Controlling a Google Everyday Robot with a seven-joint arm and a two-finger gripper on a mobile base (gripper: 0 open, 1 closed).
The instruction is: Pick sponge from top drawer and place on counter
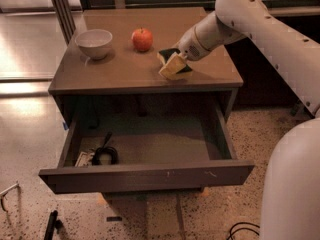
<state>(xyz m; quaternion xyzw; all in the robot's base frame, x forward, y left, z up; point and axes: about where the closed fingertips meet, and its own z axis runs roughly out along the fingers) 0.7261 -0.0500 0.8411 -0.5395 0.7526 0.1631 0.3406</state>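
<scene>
My gripper point(176, 59) is shut on the sponge point(173, 65), a dark green scrub face over yellow foam. It holds the sponge tilted just above the counter point(125, 69), right of centre and near the front edge. The white arm reaches in from the upper right. The top drawer point(145, 176) stands pulled out below the counter, its flat front panel showing pale scratches.
A white bowl point(94, 43) stands at the counter's left and a red apple point(142, 39) beside it at the middle back. A black coiled cable point(104, 154) and a small pale item lie in the drawer's left front corner. Part of my white arm point(295, 184) fills the lower right.
</scene>
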